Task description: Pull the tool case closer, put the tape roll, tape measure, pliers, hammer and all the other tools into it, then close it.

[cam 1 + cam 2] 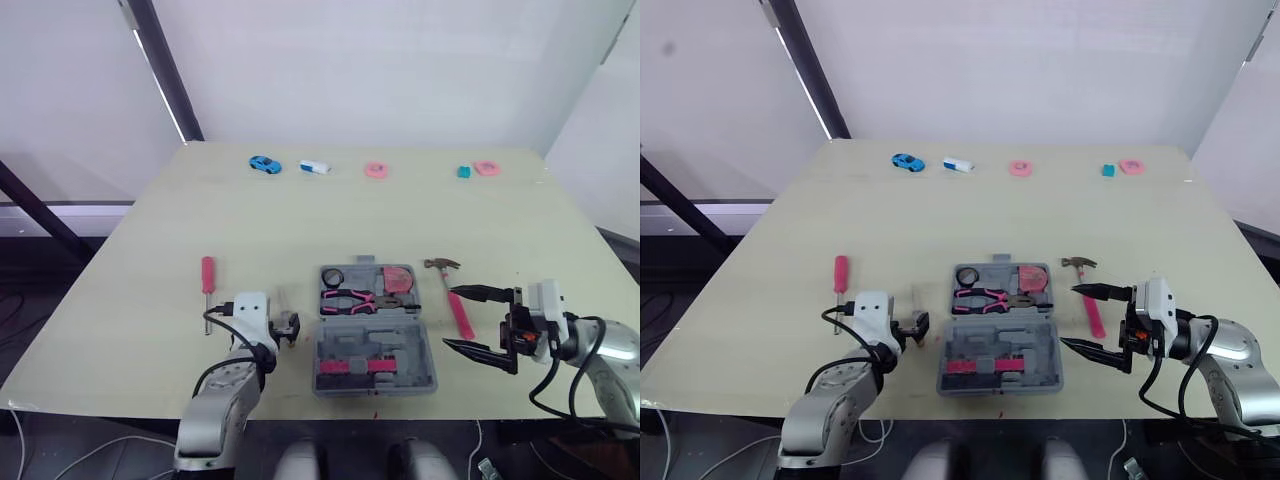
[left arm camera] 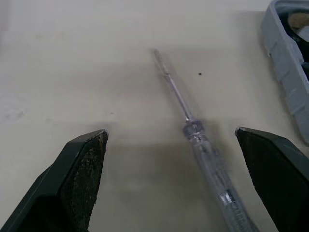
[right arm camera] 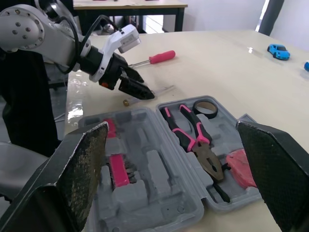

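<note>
The grey tool case (image 1: 428, 352) lies open at the table's near edge, between my arms. Its far half holds a black tape roll (image 1: 332, 277), pink-handled pliers (image 1: 349, 299) and a pink tape measure (image 1: 398, 279). A hammer (image 1: 463, 318) with a pink handle lies just right of the case. My right gripper (image 1: 452, 318) is open, its fingers held well above the table, just right of the hammer's handle. A clear-handled screwdriver (image 2: 195, 133) lies left of the case, between the fingers of my open left gripper (image 2: 171, 131). A red screwdriver (image 1: 207, 278) lies further left.
Along the table's far edge sit a blue toy car (image 1: 264, 164), a white and blue piece (image 1: 314, 167), two pink pieces (image 1: 376, 170) and a teal block (image 1: 463, 172). The case's near half holds a pink insert (image 1: 350, 366). The table's front edge runs just below the case.
</note>
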